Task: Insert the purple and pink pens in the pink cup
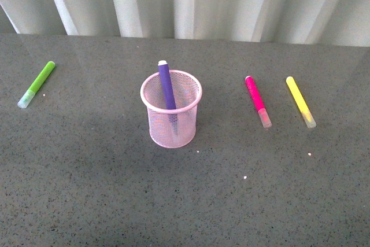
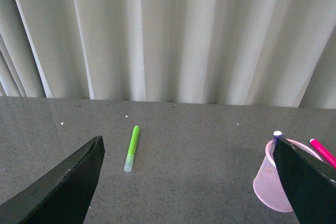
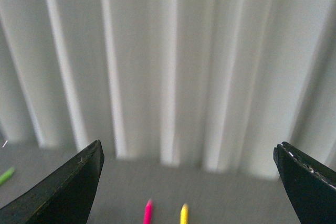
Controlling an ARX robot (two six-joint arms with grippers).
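grey speckled table (image 1: 87, 195), pale pleated curtain (image 1: 185, 4) behind.
front view: pink cup (image 1: 186, 124) upright mid-table, purple pen (image 1: 166, 85) standing inside, leaning on the rim. pink pen (image 1: 256, 100) lies flat right of the cup, well apart; yellow marker (image 1: 300, 100) near it, further right. green marker (image 1: 37, 84) far left.
left wrist view: left gripper (image 2: 187, 145) spread wide, holding nothing; green marker and cup ahead.
right wrist view: right gripper (image 3: 187, 150) spread wide, empty; ends of pink pen and yellow marker show between its fingers.
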